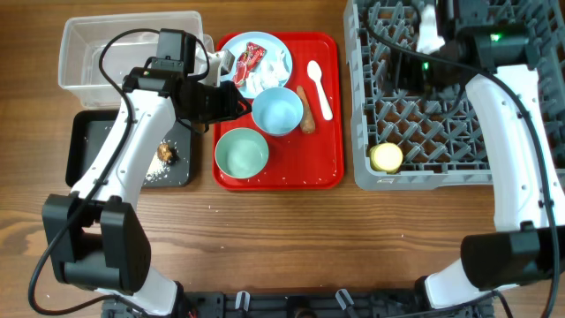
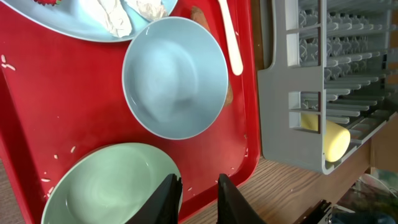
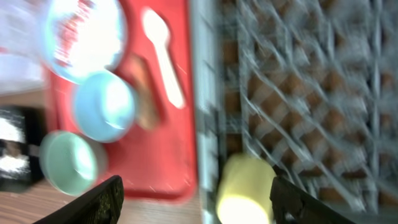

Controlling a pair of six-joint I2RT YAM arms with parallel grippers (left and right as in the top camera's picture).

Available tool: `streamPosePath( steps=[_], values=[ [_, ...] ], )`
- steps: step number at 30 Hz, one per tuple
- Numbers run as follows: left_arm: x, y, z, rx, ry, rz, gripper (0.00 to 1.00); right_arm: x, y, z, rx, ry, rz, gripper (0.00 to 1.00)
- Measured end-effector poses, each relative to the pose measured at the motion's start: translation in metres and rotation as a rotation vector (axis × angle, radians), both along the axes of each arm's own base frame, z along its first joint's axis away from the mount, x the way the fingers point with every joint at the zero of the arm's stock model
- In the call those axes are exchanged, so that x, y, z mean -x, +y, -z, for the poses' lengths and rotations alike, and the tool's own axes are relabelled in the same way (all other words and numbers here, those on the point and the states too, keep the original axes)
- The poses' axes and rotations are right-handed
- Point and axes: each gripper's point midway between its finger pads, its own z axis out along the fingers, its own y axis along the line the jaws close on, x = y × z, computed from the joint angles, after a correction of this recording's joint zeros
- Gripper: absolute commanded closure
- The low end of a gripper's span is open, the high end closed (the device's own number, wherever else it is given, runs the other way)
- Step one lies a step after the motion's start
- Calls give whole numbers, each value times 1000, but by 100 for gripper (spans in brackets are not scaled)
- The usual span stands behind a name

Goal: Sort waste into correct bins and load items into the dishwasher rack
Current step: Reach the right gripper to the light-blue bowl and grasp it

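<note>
Overhead view: the flat red serving tray point(image 1: 318, 150) sits mid-worktop between the bins and the large grey plastic dishwasher rack point(image 1: 362, 115), within reach of both arms. The small yellow cup point(image 1: 386, 157) is already in the rack's near-left corner. The round light-blue plate point(image 1: 275, 46) at the tray's far end carries the red snack wrapper point(image 1: 250, 56) and crumpled white tissue point(image 1: 269, 78), so that waste is not yet binned. The light-blue bowl point(image 1: 277, 110) and pale mint bowl point(image 1: 241, 152) stand upright on the tray and look empty. The orange-brown carrot-like stick point(image 1: 306, 113) lies just beside the blue bowl, with the white plastic spoon point(image 1: 319, 88) near it.

The shallow black rectangular tray point(image 1: 93, 146) holds the small dark food lump point(image 1: 166, 152) and white rice-like crumbs point(image 1: 157, 175), so food scraps seem to go there. The clear plastic rectangular tub point(image 1: 79, 35) looks empty.

The left pincer point(image 2: 198, 198) has its fingers a narrow gap apart with nothing between them. It hangs above the tray by the mint bowl's rim, probably lining up on a bowl or the plate waste; which one cannot be told. The right pincer point(image 3: 196, 202) is spread wide and empty, above the rack near the yellow cup. Its view is blurred. The spoon looks like its nearest next item.
</note>
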Motion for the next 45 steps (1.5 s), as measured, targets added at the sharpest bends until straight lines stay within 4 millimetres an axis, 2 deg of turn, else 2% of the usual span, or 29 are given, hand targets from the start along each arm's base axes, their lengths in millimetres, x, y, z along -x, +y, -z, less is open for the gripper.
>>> streamPosePath(
  steps=[2,5,9,11,13,14,18,21,24,31,33,34,36,38,45],
  values=[
    [0,0,0,-2,0,-1,85,-8,19,-13,-19,-63,-36,27],
    [-2,6,3,-26,21,-52,84,-12,51,-19,-50,-107,-84,30],
    [-9,24,11,-82,75,-204,84,-16,92,-12,-79,-113,-112,36],
    [-12,34,13,-94,94,-267,83,-19,107,2,-83,-84,-111,39],
    [-15,46,14,-105,106,-327,76,-24,122,28,-78,-29,-106,46],
    [-16,51,15,-106,115,-354,74,-29,130,50,-65,10,-105,49],
    [-20,78,20,-160,130,-458,73,-39,146,108,-34,100,-99,53],
    [-21,93,22,-188,136,-511,73,-42,153,141,-15,150,-99,57],
    [-23,102,23,-205,136,-541,71,-46,156,166,-1,174,-106,71],
    [-22,107,24,-216,140,-557,69,-53,159,200,17,193,-126,72],
    [-22,107,24,-217,142,-557,69,-53,159,205,20,200,-126,72],
    [-22,107,24,-218,142,-557,69,-54,160,206,20,199,-126,76],
    [-22,107,24,-220,142,-558,68,-55,160,207,20,195,-131,89],
    [-22,107,24,-220,142,-559,66,-56,160,207,22,189,-141,96],
    [-22,107,24,-220,142,-559,62,-55,161,207,27,185,-159,96]
  ],
)
